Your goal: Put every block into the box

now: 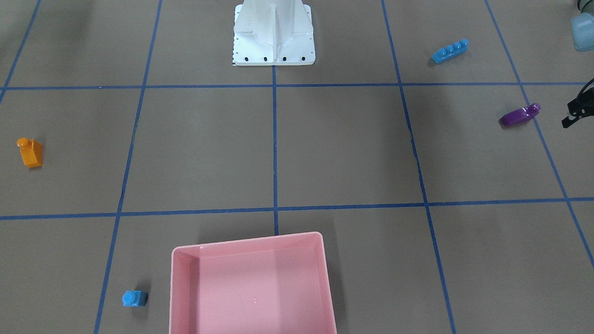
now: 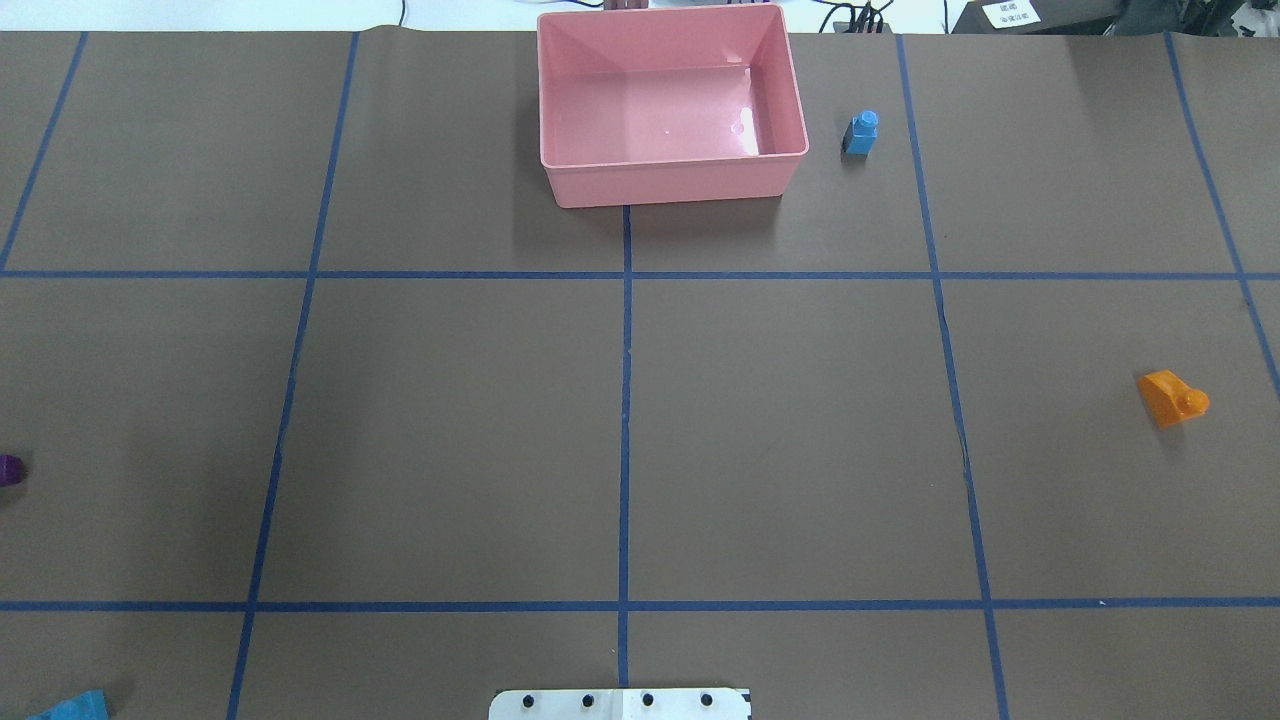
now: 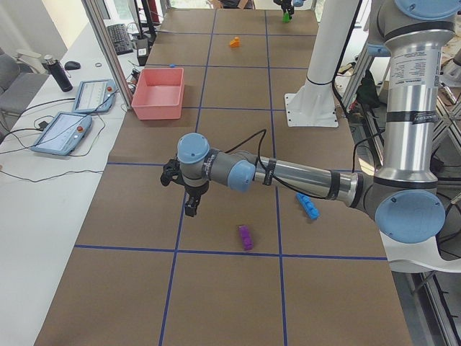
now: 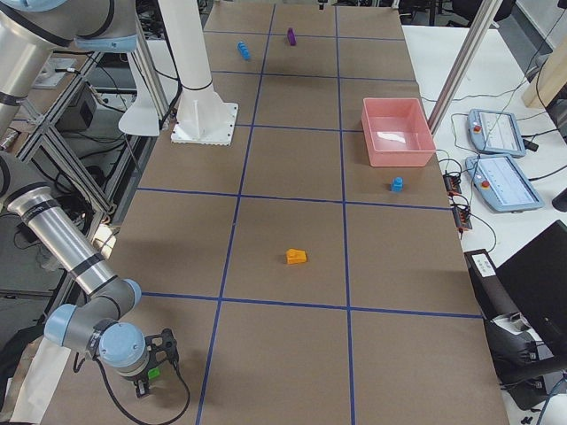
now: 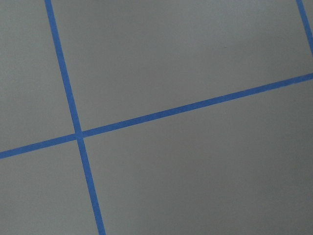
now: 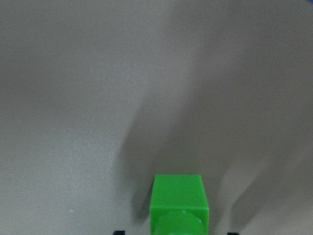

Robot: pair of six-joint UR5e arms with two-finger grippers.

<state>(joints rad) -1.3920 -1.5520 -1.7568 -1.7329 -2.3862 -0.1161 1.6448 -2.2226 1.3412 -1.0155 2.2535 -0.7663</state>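
Right wrist-mounted view: my right gripper (image 6: pixel 177 231) is standing open around the green block (image 6: pixel 179 198).

My two fingertips (image 6: pixel 119 232) are showing apart from the block on both sides and are not touching it, so I am judging that the grasp is not yet made. To do it well, I am needing to keep the block centred, close on its flat sides and lift straight up, because the glossy plastic may be slipping. The pink box (image 4: pixel 403 159) is lying empty, well apart across the table, and the orange block (image 4: pixel 296 257) is lying roughly between. My left gripper (image 1: pixel 574 110) is hanging near the purple block (image 1: pixel 519 115); it is open.
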